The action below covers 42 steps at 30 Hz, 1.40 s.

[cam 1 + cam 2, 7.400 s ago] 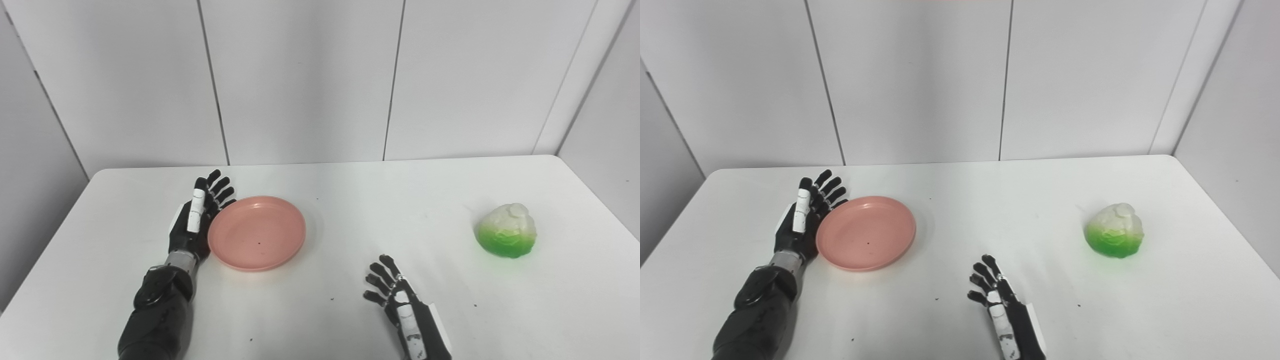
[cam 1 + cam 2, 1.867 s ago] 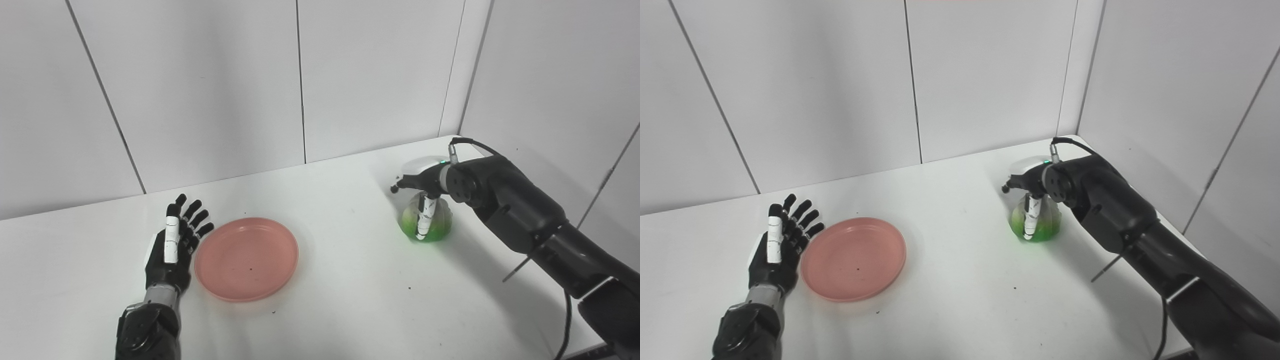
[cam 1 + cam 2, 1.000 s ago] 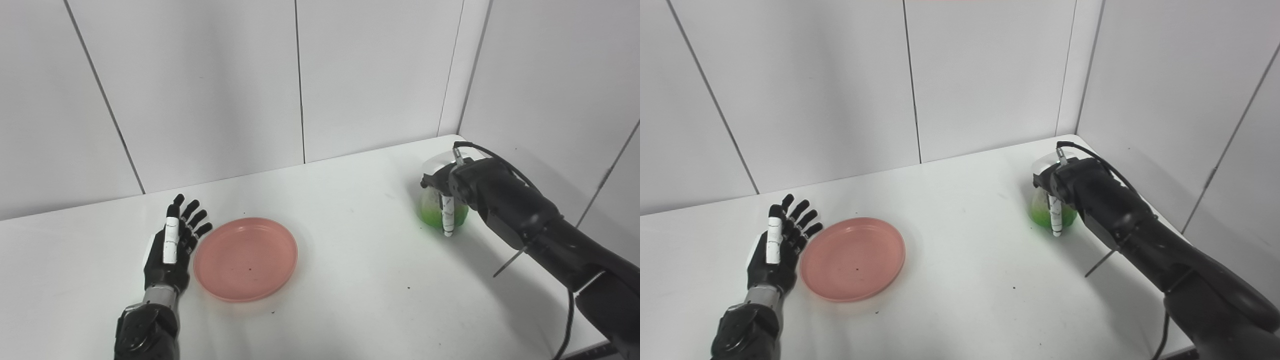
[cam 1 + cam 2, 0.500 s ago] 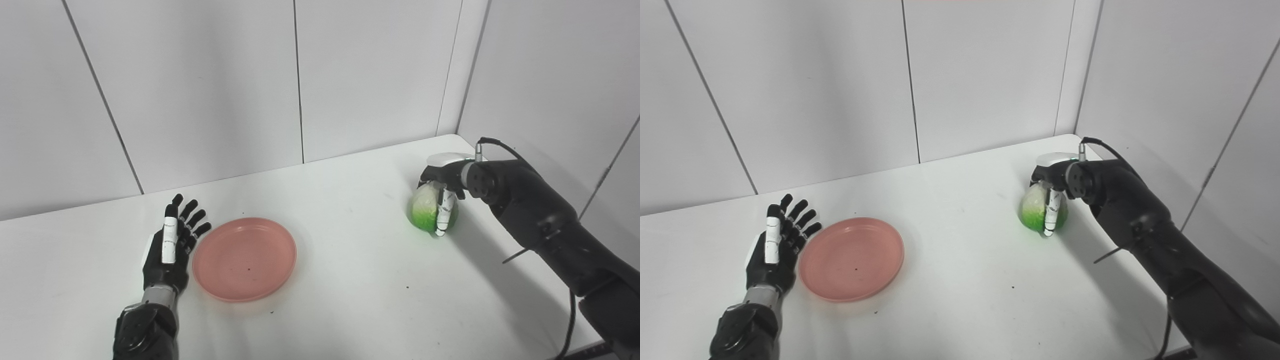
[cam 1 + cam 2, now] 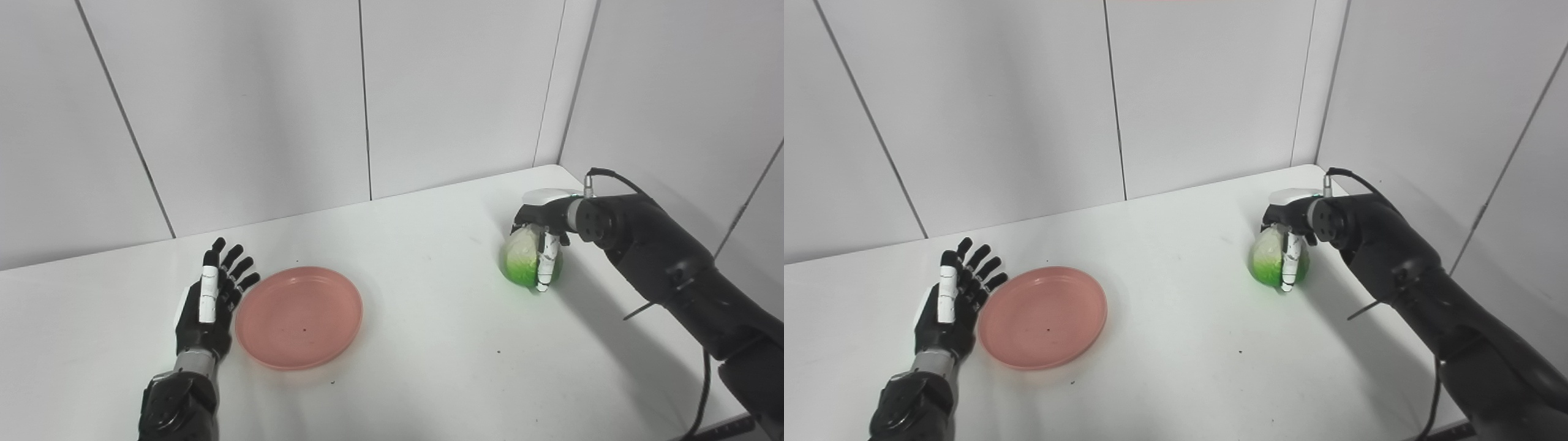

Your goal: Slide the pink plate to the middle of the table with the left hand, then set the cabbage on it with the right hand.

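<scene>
Right hand [image 5: 542, 229]: my fingers wrap the cabbage [image 5: 522, 264].
Left hand [image 5: 205, 305]: fingers spread, beside plate [image 5: 299, 316].
Plate: lies left of cabbage.

White table [image 5: 429, 380] with a rounded far right corner, a few dark specks on top. Pale grey panel walls [image 5: 257, 104] behind and on the right, thin dark vertical seams. Even, soft light.

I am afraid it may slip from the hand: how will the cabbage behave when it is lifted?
The cabbage looks rounded and glossy, so it may roll or slip. It seems to keep its shape under the right hand, so it is probably stiff and light, maybe plastic.
</scene>
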Motion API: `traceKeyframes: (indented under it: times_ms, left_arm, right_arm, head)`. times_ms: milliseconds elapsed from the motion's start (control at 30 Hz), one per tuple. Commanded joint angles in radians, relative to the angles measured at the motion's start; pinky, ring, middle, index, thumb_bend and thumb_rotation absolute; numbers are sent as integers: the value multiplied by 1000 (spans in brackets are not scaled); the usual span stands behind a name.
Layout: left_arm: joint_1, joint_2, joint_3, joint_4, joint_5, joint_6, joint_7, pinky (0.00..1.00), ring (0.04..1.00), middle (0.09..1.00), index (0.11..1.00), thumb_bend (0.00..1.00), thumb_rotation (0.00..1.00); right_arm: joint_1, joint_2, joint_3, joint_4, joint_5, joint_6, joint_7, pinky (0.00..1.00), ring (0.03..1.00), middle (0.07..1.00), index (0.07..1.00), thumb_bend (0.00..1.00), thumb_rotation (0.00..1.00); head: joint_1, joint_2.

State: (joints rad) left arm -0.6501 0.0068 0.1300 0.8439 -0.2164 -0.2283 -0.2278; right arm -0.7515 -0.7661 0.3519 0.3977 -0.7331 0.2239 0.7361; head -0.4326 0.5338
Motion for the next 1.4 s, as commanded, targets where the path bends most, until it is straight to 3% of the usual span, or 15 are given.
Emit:
traceKeyframes:
  times_ms: [0,200,300,433,567,800,833,1100,1367]
  left_arm:
    - [-17,0,-3,-2,-9,5,-5,822,894,942,1000,994,877]
    - [-13,-5,-5,-11,-5,9,-1,821,892,940,1000,982,883]
    - [-12,-7,-7,-16,-5,10,-1,824,893,943,1000,978,884]
    - [-7,-23,-14,-38,4,32,16,835,896,946,1000,983,876]
    - [-8,-35,-20,-42,12,40,34,831,893,942,1000,1000,861]
    - [3,-64,-34,-70,24,71,78,877,910,957,1000,1000,844]
    - [4,-71,-36,-72,25,71,85,877,911,958,1000,1000,845]
    - [-2,-98,-50,-66,44,59,124,876,902,960,1000,1000,859]
    - [-5,-115,-64,-63,71,52,154,867,900,960,1000,969,887]
  right_arm:
    - [-56,-30,-7,-49,2,10,15,297,351,459,527,524,0]
    - [-84,-29,-14,-160,46,-14,62,291,368,452,536,522,0]
    - [-92,-29,-13,-201,53,-16,79,277,355,479,497,526,0]
    - [-141,-6,-16,-309,95,1,141,278,358,475,502,524,0]
    - [-180,19,-15,-341,127,-2,165,291,361,450,533,519,0]
    - [-239,72,8,-348,147,-59,147,267,334,479,493,527,0]
    - [-245,81,10,-349,146,-64,143,265,333,479,493,526,0]
    - [-282,175,46,-359,121,-61,138,269,326,478,493,527,0]
    - [-320,243,88,-332,100,-104,126,250,322,478,493,527,0]
  head:
    - [5,3]
    - [28,12]
    - [34,15]
    - [84,27]
    - [126,33]
    - [228,39]
    - [278,42]
    - [355,45]
    - [401,42]
